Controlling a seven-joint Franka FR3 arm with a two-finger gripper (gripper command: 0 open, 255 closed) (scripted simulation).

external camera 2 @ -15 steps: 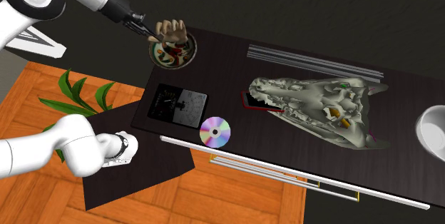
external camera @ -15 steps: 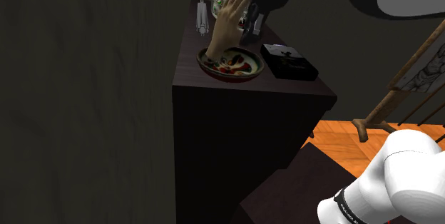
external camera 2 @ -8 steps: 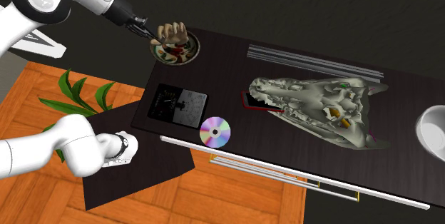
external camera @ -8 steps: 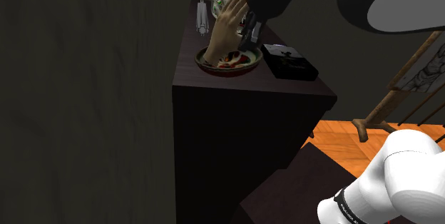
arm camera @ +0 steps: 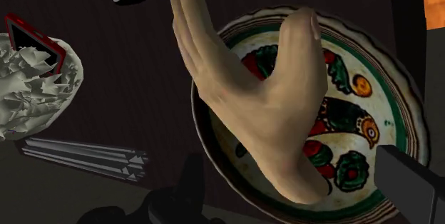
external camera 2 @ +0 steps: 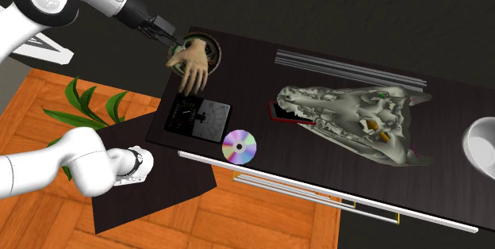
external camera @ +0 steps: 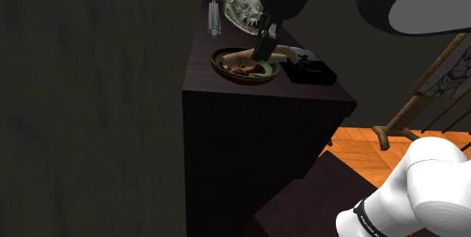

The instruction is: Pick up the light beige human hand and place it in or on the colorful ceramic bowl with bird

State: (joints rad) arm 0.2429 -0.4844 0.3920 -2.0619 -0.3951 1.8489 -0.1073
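Dark wall (external camera: 90,84) behind, orange plank floor (external camera 2: 32,89) below, green plant (external camera 2: 87,105) by the stand. Dark cabinet top (external camera 2: 301,156) carrying skull (external camera 2: 357,120), disc (external camera 2: 239,146), flat black box (external camera 2: 197,116) and grey rods (external camera 2: 341,67). Beige hand (external camera 2: 190,63) lying across the bird-painted bowl (arm camera: 356,137), wrist inside, fingertips past the rim toward the box. Gripper (external camera 2: 169,38) at the wrist end, fingers (arm camera: 410,180) spread wide, clear of the hand.

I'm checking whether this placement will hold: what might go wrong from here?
1. The hand lies tipped across the bowl rim, its far end reaching toward the black device; it may slide out.
2. The open gripper stands close around its wrist; withdrawing might snag it.
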